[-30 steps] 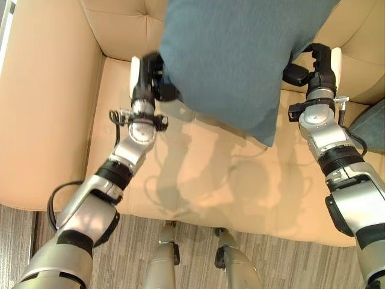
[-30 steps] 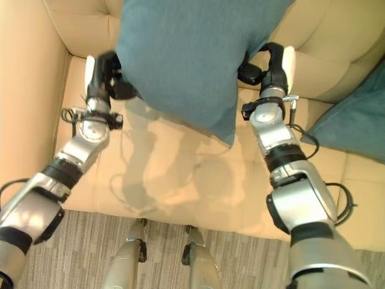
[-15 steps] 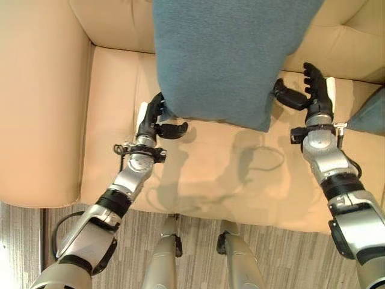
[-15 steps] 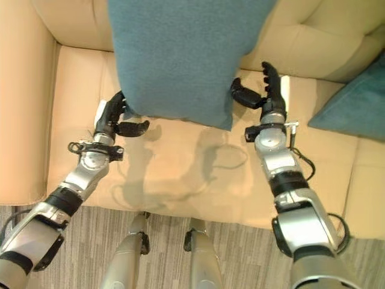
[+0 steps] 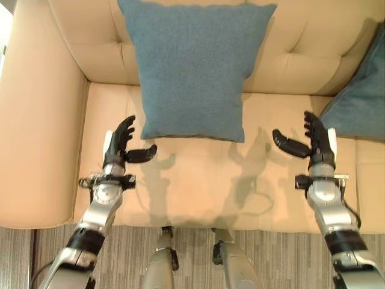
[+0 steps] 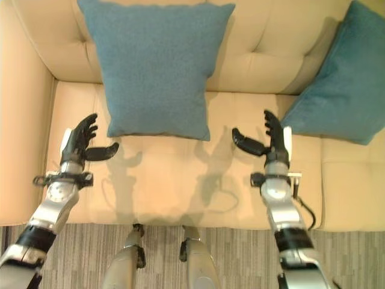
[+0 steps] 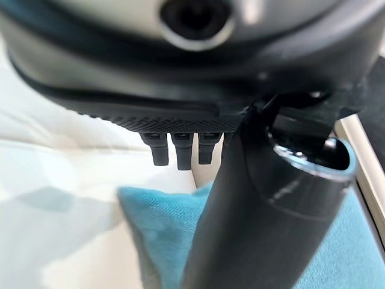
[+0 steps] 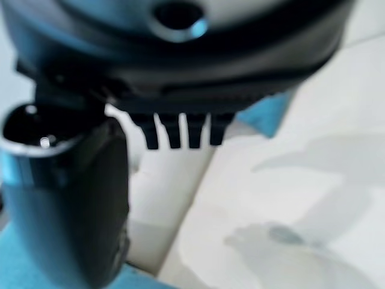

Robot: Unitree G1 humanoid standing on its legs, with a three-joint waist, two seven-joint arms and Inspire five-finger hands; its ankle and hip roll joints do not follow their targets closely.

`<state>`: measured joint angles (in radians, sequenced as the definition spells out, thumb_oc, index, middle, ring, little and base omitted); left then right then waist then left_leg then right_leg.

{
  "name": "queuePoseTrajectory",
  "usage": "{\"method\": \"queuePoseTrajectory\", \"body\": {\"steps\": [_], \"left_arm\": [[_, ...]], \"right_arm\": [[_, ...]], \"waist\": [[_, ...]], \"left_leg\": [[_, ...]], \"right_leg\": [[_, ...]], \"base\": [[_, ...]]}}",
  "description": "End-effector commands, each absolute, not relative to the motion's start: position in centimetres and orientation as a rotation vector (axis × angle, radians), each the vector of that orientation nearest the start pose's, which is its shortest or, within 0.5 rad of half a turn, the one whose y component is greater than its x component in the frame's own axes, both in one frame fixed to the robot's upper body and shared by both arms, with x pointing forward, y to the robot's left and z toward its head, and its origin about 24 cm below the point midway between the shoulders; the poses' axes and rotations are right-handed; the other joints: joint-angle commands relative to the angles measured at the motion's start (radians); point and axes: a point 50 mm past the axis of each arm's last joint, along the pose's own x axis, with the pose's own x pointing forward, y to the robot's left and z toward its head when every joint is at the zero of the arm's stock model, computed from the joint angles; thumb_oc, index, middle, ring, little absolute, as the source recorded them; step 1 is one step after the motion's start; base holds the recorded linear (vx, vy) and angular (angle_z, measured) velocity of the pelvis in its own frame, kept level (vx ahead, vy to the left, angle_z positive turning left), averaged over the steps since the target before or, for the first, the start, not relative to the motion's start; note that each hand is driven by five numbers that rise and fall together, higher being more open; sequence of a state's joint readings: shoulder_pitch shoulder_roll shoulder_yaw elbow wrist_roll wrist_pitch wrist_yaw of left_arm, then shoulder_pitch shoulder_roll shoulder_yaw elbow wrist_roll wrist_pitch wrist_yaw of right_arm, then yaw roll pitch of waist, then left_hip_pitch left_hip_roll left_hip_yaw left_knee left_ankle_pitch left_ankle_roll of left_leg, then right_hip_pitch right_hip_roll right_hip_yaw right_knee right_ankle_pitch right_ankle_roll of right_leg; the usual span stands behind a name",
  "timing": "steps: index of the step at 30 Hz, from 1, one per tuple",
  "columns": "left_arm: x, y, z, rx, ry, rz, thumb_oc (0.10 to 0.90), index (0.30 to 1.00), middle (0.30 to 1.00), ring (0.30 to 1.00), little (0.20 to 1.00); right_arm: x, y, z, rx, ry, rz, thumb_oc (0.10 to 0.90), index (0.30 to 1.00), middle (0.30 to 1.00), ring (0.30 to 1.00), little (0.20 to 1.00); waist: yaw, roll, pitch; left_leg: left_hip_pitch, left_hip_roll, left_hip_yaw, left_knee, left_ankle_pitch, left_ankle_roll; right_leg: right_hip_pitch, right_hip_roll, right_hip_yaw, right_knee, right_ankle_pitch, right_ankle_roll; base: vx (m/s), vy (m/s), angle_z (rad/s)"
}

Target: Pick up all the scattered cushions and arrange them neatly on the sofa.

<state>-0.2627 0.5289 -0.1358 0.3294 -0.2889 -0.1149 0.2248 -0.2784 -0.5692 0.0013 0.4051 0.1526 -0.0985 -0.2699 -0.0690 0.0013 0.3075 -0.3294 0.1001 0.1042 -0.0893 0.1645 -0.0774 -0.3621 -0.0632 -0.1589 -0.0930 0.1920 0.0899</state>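
Note:
A teal square cushion (image 5: 191, 66) stands upright against the backrest of the tan sofa (image 5: 54, 138), its lower edge on the seat. A second teal cushion (image 6: 341, 81) leans against the backrest further right. My left hand (image 5: 117, 146) hovers over the seat below and left of the first cushion, fingers straight, thumb out, holding nothing. My right hand (image 5: 314, 144) hovers over the seat between the two cushions, likewise open and empty. In the left wrist view the cushion (image 7: 168, 229) shows past the fingers (image 7: 177, 150).
The sofa's left armrest (image 5: 36, 120) rises beside my left arm. Grey striped carpet (image 5: 283, 253) runs along the seat's front edge. Bare seat (image 5: 198, 174) lies between my two hands.
Both hands let go of the cushion and drew back toward the seat's front edge. The cushion now rests against the backrest. The camera has pulled back, bringing more of the sofa into view.

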Motion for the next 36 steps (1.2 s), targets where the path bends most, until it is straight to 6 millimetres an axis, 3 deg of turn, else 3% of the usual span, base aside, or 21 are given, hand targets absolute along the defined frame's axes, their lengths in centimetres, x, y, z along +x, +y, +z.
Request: {"method": "queuePoseTrajectory", "body": {"steps": [1, 7, 8, 9, 12, 15, 19, 23, 24, 26, 30, 33, 36], "left_arm": [[27.9, 25.6, 6.1, 0.317, -0.072, 0.166, 0.800, 0.900, 0.900, 0.900, 0.900], [21.4, 27.6, -1.6, 0.367, 0.277, 0.155, 0.800, 0.900, 0.900, 0.900, 0.900], [21.4, 27.6, -1.6, 0.367, 0.277, 0.155, 0.800, 0.900, 0.900, 0.900, 0.900], [19.3, 27.7, -4.1, 0.422, 0.408, 0.116, 0.800, 0.900, 0.900, 0.900, 0.900], [16.2, 27.7, -7.9, 0.460, 0.616, 0.100, 0.800, 0.900, 0.900, 0.900, 0.900], [13.2, 27.7, -10.9, 0.492, 0.797, 0.118, 0.800, 0.900, 0.900, 0.900, 0.900], [10.5, 27.6, -13.0, 0.513, 0.952, 0.131, 0.800, 0.900, 0.900, 0.900, 0.900], [9.6, 27.4, -13.7, 0.542, 1.011, 0.116, 0.800, 0.900, 0.900, 0.900, 0.900], [10.3, 27.1, -13.7, 0.543, 0.998, 0.106, 0.800, 0.900, 0.900, 0.900, 0.900], [11.6, 26.8, -13.4, 0.555, 0.962, 0.094, 0.800, 0.900, 0.900, 0.900, 0.900], [12.5, 25.5, -13.6, 0.512, 0.945, 0.088, 0.800, 0.900, 0.900, 0.900, 0.900], [12.7, 24.9, -13.7, 0.486, 0.936, 0.082, 0.800, 0.900, 0.900, 0.900, 0.900], [13.2, 24.0, -13.7, 0.480, 0.919, 0.055, 0.800, 0.900, 0.900, 0.900, 0.900]], "right_arm": [[27.4, -31.2, 8.5, -0.506, -0.080, -0.382, 0.800, 0.900, 0.900, 0.900, 0.900], [22.3, -32.7, 1.4, -0.588, 0.253, -0.315, 0.800, 0.900, 0.900, 0.900, 0.900], [22.3, -32.7, 1.4, -0.588, 0.253, -0.315, 0.800, 0.900, 0.900, 0.900, 0.900], [20.7, -32.8, -1.1, -0.620, 0.373, -0.284, 0.800, 0.900, 0.900, 0.900, 0.900], [18.5, -32.2, -4.8, -0.589, 0.538, -0.265, 0.800, 0.900, 0.900, 0.900, 0.900], [16.1, -30.9, -8.4, -0.584, 0.716, -0.206, 0.800, 0.900, 0.900, 0.900, 0.900], [13.6, -29.8, -11.0, -0.570, 0.863, -0.175, 0.800, 0.900, 0.900, 0.900, 0.900], [12.3, -29.3, -12.2, -0.558, 0.939, -0.166, 0.800, 0.900, 0.900, 0.900, 0.900], [12.5, -29.0, -12.4, -0.563, 0.955, -0.154, 0.800, 0.900, 0.900, 0.900, 0.900], [13.0, -29.0, -12.4, -0.586, 0.958, -0.145, 0.800, 0.900, 0.900, 0.900, 0.900], [13.5, -29.0, -12.4, -0.607, 0.972, -0.143, 0.800, 0.900, 0.900, 0.900, 0.900], [13.7, -28.7, -12.5, -0.602, 0.978, -0.135, 0.800, 0.900, 0.900, 0.900, 0.900], [13.8, -28.4, -12.7, -0.597, 0.988, -0.138, 0.800, 0.900, 0.900, 0.900, 0.900]], "waist": [[0.001, -0.015, -0.184], [-0.002, -0.014, -0.216], [-0.002, -0.014, -0.217], [-0.002, -0.012, -0.224], [-0.001, -0.012, -0.235], [0.004, -0.016, -0.242], [0.011, -0.017, -0.238], [0.016, -0.013, -0.229], [0.019, -0.023, -0.204], [0.019, -0.051, -0.176], [0.006, -0.056, -0.190], [-0.012, -0.042, -0.208], [-0.037, -0.025, -0.217]], "left_leg": [[0.012, -0.012, 0.026, 0.002, -0.083, -0.031], [0.117, -0.009, 0.039, 0.002, -0.097, -0.025], [0.116, -0.009, 0.038, 0.002, -0.097, -0.025], [0.157, -0.008, 0.044, 0.002, -0.106, -0.021], [0.202, -0.006, 0.053, 0.002, -0.109, -0.018], [0.241, -0.001, 0.055, 0.002, -0.115, -0.018], [0.279, 0.007, 0.059, 0.002, -0.115, -0.021], [0.288, 0.014, 0.063, 0.002, -0.105, -0.024], [0.265, 0.011, 0.059, 0.069, -0.122, -0.022], [0.233, -0.020, 0.031, 0.216, -0.226, -0.011], [0.273, -0.062, -0.009, 0.396, -0.296, -0.005], [0.356, -0.075, -0.025, 0.377, -0.306, -0.009], [0.430, -0.088, -0.013, 0.246, -0.367, 0.012]], "right_leg": [[0.066, -0.010, -0.031, 0.006, -0.149, 0.060], [0.176, -0.008, -0.040, 0.006, -0.169, 0.054], [0.175, -0.008, -0.041, 0.006, -0.169, 0.054], [0.215, -0.006, -0.042, 0.006, -0.177, 0.053], [0.261, -0.001, -0.037, 0.006, -0.185, 0.048], [0.303, 0.005, -0.033, 0.006, -0.201, 0.040], [0.336, 0.017, -0.023, 0.006, -0.221, 0.030], [0.342, 0.021, -0.024, 0.006, -0.235, 0.029], [0.334, 0.011, -0.025, 0.006, -0.229, 0.023], [0.315, -0.015, -0.029, 0.006, -0.206, 0.019], [0.279, -0.025, -0.044, 0.006, -0.172, 0.014], [0.254, -0.018, -0.058, 0.006, -0.144, 0.018], [0.210, -0.017, -0.073, 0.012, -0.115, 0.038]], "base": [[0.04, -0.006, 0.01], [0.01, -0.001, 0.00], [0.00, -0.002, 0.05], [0.02, -0.008, 0.04], [0.00, -0.013, -0.04], [-0.01, -0.051, -0.04], [-0.01, -0.058, -0.01], [-0.10, -0.055, -0.04], [-0.26, -0.065, -0.04], [-0.34, -0.061, -0.01], [-0.19, 0.038, 0.04], [-0.12, 0.095, -0.22], [-0.17, 0.131, 0.09]]}}
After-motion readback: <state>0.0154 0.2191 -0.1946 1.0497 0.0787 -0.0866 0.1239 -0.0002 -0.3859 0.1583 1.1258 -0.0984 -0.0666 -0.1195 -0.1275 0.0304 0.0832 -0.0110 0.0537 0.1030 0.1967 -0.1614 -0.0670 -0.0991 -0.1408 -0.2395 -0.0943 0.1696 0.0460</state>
